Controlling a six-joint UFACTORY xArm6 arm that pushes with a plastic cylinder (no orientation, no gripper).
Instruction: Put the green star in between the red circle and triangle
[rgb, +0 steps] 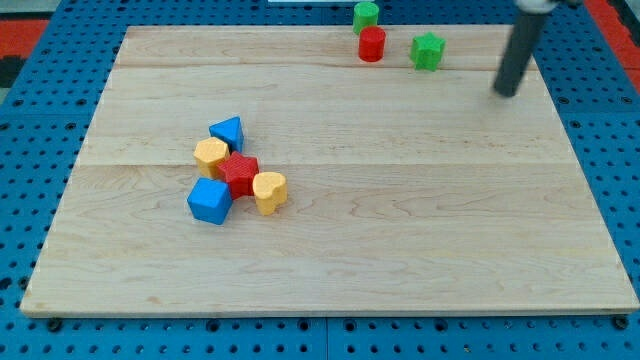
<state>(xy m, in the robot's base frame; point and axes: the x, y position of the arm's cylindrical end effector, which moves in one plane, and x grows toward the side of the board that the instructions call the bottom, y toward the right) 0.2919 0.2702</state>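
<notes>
The green star (428, 51) lies near the view's top, right of centre. The red circle (372, 44) stands just left of it, with a small gap between them. The blue triangle (228, 132) sits far off at the view's left, at the top of a cluster of blocks. My tip (508, 93) is to the right of the green star and a little lower, not touching it.
A green block (366, 14) sits at the board's top edge above the red circle. The left cluster holds a yellow block (211, 155), a red star (240, 173), a yellow heart (269, 191) and a blue cube (210, 201). The wooden board (400, 250) lies on a blue pegboard.
</notes>
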